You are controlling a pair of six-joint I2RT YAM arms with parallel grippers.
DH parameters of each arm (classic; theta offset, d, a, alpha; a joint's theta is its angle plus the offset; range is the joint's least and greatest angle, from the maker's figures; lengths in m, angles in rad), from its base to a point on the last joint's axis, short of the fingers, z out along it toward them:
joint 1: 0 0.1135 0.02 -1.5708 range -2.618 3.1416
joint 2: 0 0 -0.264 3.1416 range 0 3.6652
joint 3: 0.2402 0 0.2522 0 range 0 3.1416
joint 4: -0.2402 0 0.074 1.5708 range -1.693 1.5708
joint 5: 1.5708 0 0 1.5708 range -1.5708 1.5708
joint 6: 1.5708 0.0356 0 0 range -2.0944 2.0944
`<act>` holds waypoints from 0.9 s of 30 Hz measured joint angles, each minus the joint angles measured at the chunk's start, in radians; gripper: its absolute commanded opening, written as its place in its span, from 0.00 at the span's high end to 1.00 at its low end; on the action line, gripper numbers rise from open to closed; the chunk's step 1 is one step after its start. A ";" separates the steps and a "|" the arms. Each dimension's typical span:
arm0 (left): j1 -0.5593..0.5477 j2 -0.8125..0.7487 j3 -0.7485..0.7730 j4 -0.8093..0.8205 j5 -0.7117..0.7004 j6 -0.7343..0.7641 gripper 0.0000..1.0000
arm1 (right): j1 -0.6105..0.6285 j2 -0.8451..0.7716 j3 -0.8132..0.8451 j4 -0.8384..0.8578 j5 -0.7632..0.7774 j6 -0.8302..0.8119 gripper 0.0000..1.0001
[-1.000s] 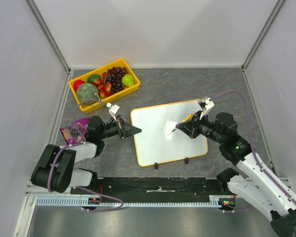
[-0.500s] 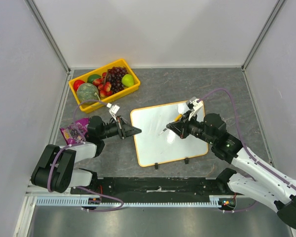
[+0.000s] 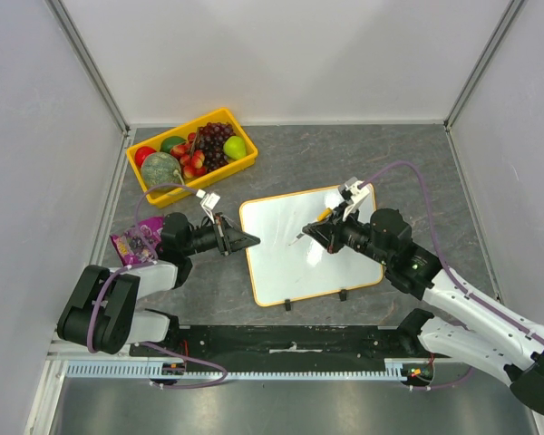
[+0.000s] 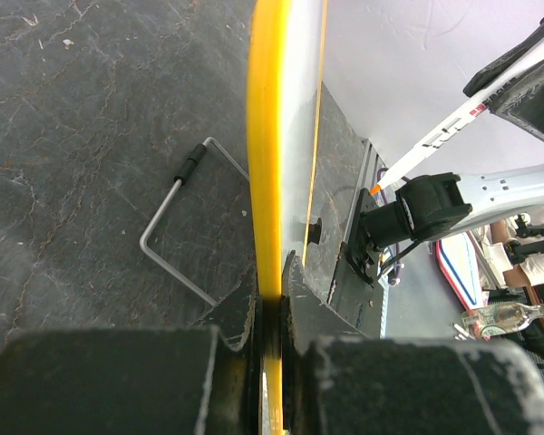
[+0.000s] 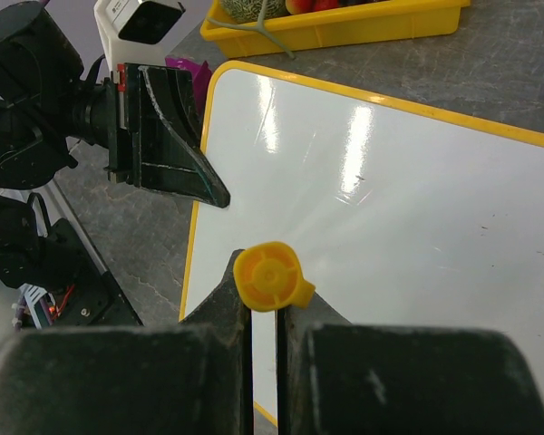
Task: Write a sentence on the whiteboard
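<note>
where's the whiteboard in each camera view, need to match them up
Top external: the whiteboard stands at a slant mid-table, between the two arms.
Left wrist: the whiteboard is seen edge-on, its yellow rim running up from between the fingers.
Right wrist: the whiteboard fills the upper right, beyond the marker.
Shared landmark: the left gripper clamped on the board's left edge.

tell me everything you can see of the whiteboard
The whiteboard is a large flat rectangle, glossy white with a thin orange-yellow rim and rounded corners, and two small black feet at its near edge. It sits on the grey table, and no writing shows on it. The left gripper clamps its left rim. The right gripper holds a marker over its face; whether the tip touches cannot be told.
</note>
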 measured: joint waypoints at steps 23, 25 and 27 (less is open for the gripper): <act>0.000 0.000 0.000 -0.004 0.002 0.002 0.98 | 0.012 0.000 0.000 0.001 0.004 0.000 1.00; 0.000 0.000 0.000 -0.004 0.002 0.002 0.98 | 0.013 0.000 0.000 0.001 0.004 0.000 1.00; 0.000 0.000 0.000 -0.004 0.002 0.002 0.98 | 0.014 0.000 0.000 0.001 0.004 0.000 1.00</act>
